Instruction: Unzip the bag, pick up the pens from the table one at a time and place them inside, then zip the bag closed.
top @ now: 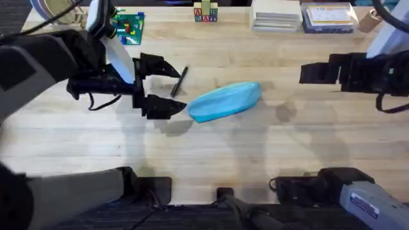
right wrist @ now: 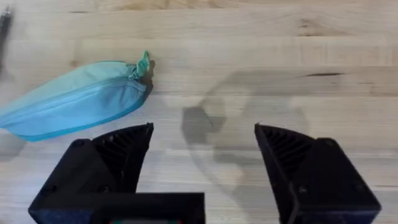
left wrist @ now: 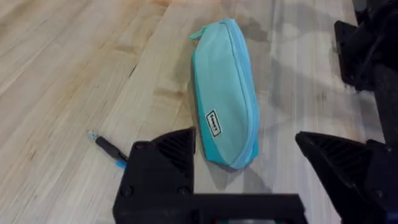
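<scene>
The bag (top: pixel 225 101) lies flat on the table (top: pixel 211 156), near its middle, long axis tilted slightly. Its zipper appears closed along the visible length, and the teal zipper pull (right wrist: pixel 143 63) sits at the end nearer the right arm. A black pen (top: pixel 179 81) lies on the table just beside the bag's other end, apart from it; the left wrist view shows a blue tip on it.

The left gripper (top: pixel 167 88) hovers at that same end of the bag, jaws spread wide and empty, the pen between its fingers in the overhead view. The right gripper (right wrist: pixel 204 144) is well apart from the bag, beyond the zipper pull end, jaws spread wide, holding nothing.
</scene>
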Tool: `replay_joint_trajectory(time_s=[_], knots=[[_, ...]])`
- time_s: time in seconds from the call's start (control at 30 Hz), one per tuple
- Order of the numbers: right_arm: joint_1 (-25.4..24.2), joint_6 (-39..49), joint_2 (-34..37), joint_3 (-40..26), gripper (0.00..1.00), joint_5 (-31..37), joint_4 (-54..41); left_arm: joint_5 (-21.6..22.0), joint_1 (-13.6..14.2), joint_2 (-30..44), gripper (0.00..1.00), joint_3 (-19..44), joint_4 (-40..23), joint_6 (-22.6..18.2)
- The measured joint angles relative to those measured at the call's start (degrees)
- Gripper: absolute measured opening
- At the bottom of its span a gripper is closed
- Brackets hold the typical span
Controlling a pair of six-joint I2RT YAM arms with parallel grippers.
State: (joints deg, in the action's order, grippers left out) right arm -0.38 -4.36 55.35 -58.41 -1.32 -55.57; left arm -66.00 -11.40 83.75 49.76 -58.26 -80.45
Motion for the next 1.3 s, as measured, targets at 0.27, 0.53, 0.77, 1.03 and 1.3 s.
replay_joint_trajectory(time_s=[0.27, 0.53, 0.77, 1.03, 1.3], knots=[[0.00, 0.00, 0.00, 0.00, 0.997, 0.00, 0.00, -1.35, 5.17, 6.90, 0.993, 0.00, 0.37, -8.13], [0.00, -0.04, 0.00, 0.00, 0.997, 0.00, 0.00, -0.19, 8.28, 11.52, 0.993, 0.00, 3.47, -9.42], [0.00, -0.17, 0.00, 0.00, 0.997, 0.01, 0.00, -0.19, 8.28, 11.52, 0.994, 0.00, 4.07, -9.44], [0.00, -0.17, 0.00, 0.00, 0.997, 0.01, 0.00, -0.19, 8.28, 11.52, 0.993, 0.00, 4.07, -9.44], [0.00, -0.17, 0.00, 0.00, 0.997, 0.01, -0.01, -1.97, 8.28, 11.52, 0.993, 0.00, 5.35, -9.58]])
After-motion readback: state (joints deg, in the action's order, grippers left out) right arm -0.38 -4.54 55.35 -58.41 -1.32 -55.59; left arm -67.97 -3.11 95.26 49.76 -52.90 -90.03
